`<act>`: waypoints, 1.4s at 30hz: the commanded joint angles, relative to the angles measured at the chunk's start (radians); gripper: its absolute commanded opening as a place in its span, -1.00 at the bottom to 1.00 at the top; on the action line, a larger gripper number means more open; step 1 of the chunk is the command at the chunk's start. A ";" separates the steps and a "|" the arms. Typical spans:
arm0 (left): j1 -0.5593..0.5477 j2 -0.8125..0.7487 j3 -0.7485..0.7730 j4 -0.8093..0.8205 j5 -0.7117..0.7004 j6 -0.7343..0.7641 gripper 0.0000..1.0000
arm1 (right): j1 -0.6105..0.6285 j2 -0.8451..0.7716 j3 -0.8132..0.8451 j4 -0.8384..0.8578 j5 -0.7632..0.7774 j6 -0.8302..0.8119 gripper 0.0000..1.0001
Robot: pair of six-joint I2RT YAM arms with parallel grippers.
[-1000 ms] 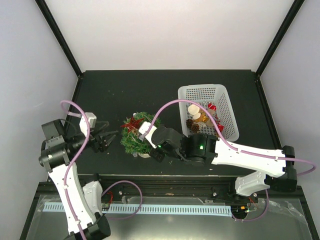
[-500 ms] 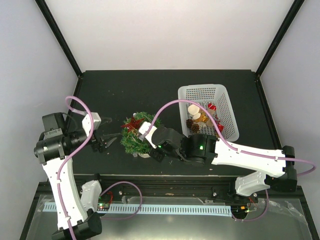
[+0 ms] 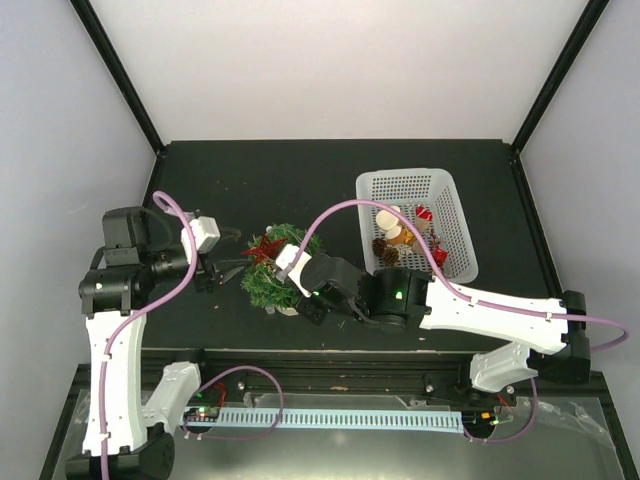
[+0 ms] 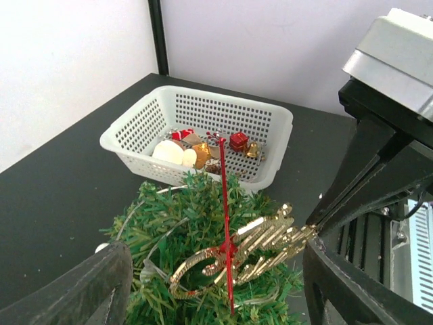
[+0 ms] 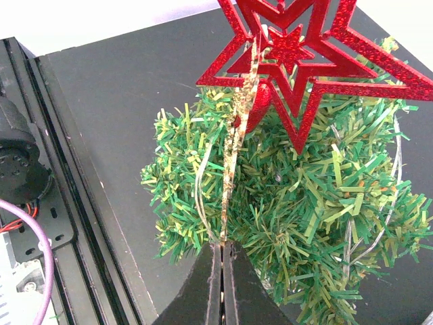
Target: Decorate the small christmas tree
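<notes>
The small christmas tree (image 3: 268, 284) stands left of the table's middle, green and bushy, with a red glitter star (image 3: 266, 247) on top. My right gripper (image 5: 222, 261) is shut on a flat gold glitter ornament (image 4: 267, 245), which it holds against the upper branches (image 5: 304, 203). In the right wrist view this gold ornament (image 5: 233, 152) shows edge-on below the star (image 5: 304, 61). My left gripper (image 3: 224, 271) is just left of the tree, level with its top. The left gripper (image 4: 216, 298) is open and holds nothing, with the tree (image 4: 169, 230) and ornament showing between its fingers (image 4: 81, 291).
A white mesh basket (image 3: 441, 186) of small ornaments (image 3: 400, 236) sits to the right of the tree, also seen in the left wrist view as the basket (image 4: 132, 128) beyond it. Black frame posts and pale walls enclose the table. A black rail (image 5: 74, 203) runs along the near edge.
My left gripper has moved right and slightly up, closer to the tree, and its upper arm has straightened. Its jaws have narrowed a little. The right arm has not moved.
</notes>
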 commanded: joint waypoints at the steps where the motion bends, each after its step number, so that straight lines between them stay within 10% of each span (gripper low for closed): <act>1: -0.079 0.014 -0.019 0.148 -0.085 -0.102 0.36 | -0.003 0.003 0.009 0.026 0.004 0.004 -0.98; 8: -0.158 0.062 -0.029 0.165 -0.153 -0.104 0.08 | -0.003 0.005 0.005 0.025 0.007 0.005 -0.98; 14: -0.172 0.084 -0.021 0.179 -0.165 -0.123 -0.93 | -0.005 0.004 0.005 0.030 0.006 0.004 -0.98; 42: -0.173 0.058 0.204 0.035 -0.179 -0.099 -0.97 | -0.005 -0.189 -0.158 0.096 -0.101 0.063 -0.98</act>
